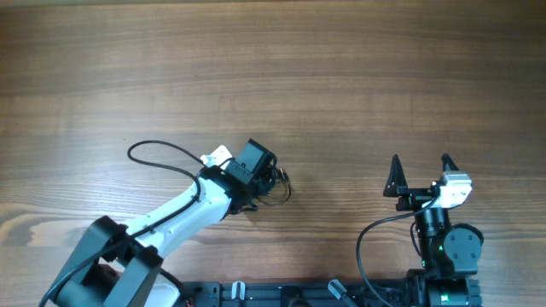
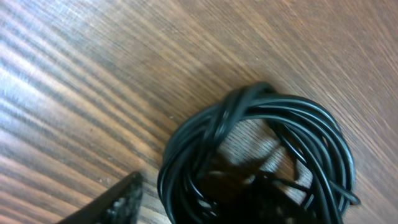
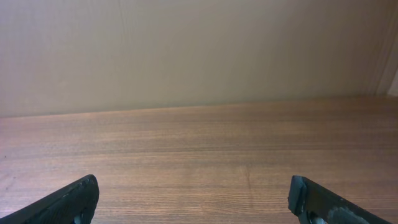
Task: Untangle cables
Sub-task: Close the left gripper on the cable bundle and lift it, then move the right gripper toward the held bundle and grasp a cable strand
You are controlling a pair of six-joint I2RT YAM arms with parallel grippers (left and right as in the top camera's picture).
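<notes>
The cables [image 1: 281, 182] are a small knotted coil of thin black wire on the wooden table, just right of my left gripper [image 1: 263, 173]. In the left wrist view the coil [image 2: 261, 149] fills the lower right. My left gripper [image 2: 205, 208] is low over it. One finger shows at the lower left, a little apart from the coil's edge. The other finger is hidden in the dark tangle. My right gripper [image 1: 421, 167] is open and empty at the right front. Its wrist view shows both fingers [image 3: 193, 199] wide apart over bare wood.
The left arm's own thicker black cable [image 1: 158, 148] loops out over the table to the left of the arm. The right arm's cable [image 1: 365, 240] curves near the front edge. A pale wall [image 3: 199, 50] rises behind the far table edge.
</notes>
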